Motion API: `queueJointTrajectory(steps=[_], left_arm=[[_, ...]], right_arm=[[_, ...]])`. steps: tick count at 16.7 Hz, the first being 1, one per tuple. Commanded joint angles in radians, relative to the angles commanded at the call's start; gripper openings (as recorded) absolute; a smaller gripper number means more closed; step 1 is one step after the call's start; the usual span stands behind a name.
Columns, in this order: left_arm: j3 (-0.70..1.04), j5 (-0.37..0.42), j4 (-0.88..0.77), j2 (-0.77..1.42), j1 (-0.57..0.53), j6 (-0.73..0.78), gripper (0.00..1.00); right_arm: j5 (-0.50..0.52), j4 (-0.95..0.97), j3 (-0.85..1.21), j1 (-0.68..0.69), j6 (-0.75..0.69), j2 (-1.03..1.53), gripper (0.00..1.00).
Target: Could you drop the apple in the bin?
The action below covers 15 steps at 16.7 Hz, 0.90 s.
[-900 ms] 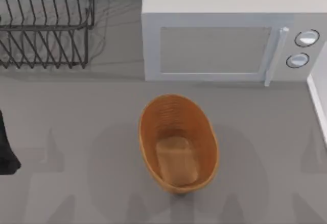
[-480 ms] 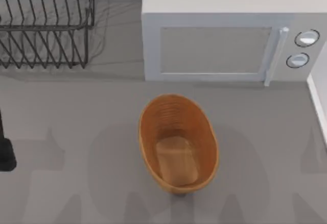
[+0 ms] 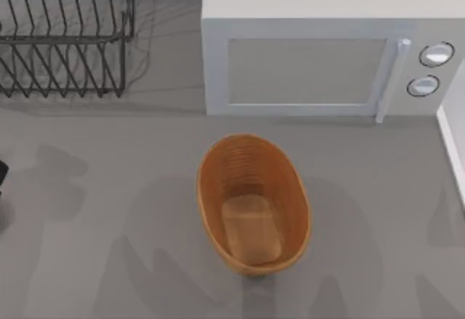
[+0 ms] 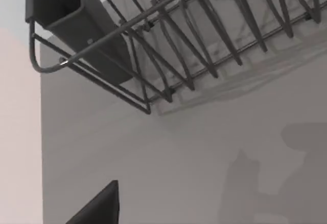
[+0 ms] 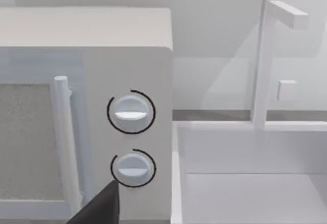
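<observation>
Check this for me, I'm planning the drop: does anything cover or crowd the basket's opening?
Nothing visible does. The basket stands open and empty, apart from the microwave and the wire dish rack behind it.

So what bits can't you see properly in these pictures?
- Left hand: left wrist view, just a dark corner, cut off by the bottom edge.
- Right hand: right wrist view, the same, cut off by the bottom edge.
- Left arm: top view, a dark sliver, cut off by the left edge.
- Wire rack: top view, cut off by the top and left edges.
</observation>
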Motion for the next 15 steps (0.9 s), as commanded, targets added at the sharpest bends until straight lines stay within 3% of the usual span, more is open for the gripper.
queueJointTrajectory(steps=[8,15], left_arm=[[0.458,0.042,-0.390,0.734,0.115,0.423,1.00],[0.651,0.065,-0.630,1.054,0.194,0.560,1.00]], right_arm=[[0.000,0.000,0.000,0.000,0.000,0.000,1.00],[0.000,0.000,0.000,0.000,0.000,0.000,1.00]])
